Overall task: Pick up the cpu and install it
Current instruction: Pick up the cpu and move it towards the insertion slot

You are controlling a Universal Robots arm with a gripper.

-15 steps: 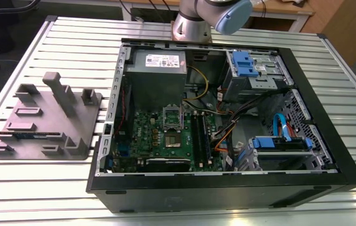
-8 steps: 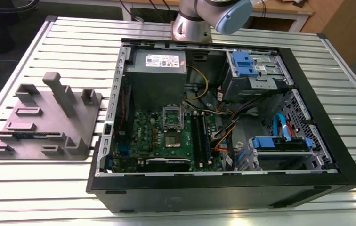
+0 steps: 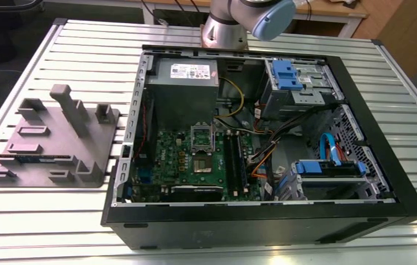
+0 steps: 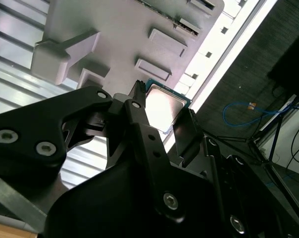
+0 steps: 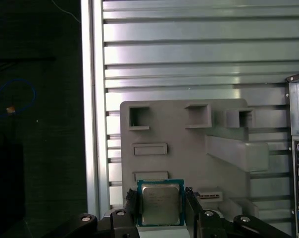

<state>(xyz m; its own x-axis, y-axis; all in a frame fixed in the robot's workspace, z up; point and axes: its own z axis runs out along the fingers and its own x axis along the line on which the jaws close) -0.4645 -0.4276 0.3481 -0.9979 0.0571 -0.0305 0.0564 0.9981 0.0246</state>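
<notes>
While the gripper [image 5: 161, 199] hangs high over the slatted table [image 5: 189, 49], its fingers [image 5: 131, 204] are closed on the cpu [image 5: 160, 203]. One finger presses each of two opposite edges, and the other two edges are left free. In both wrist views the chip sits squarely between the jaws with its silvery lid turned toward the cameras. Its flat face therefore appears roughly level with the table and its underside points down. It touches nothing but the fingers. The grey fixture [image 5: 189, 148] with its empty pockets lies well below it, and the chip appears to hang over the edge of the fixture nearest the camera.

The exterior view sets out the relation that matters for installing. The fixture stands on the table to the exterior view's left of the open computer case [image 3: 385, 182]. What looks like the open socket [image 3: 203, 163] lies near the middle of the motherboard [image 3: 186, 160], inside the case wall. Judged from this, the held chip is still on the fixture side, apart from the socket. The arm [image 3: 245, 19] rises behind the case.
</notes>
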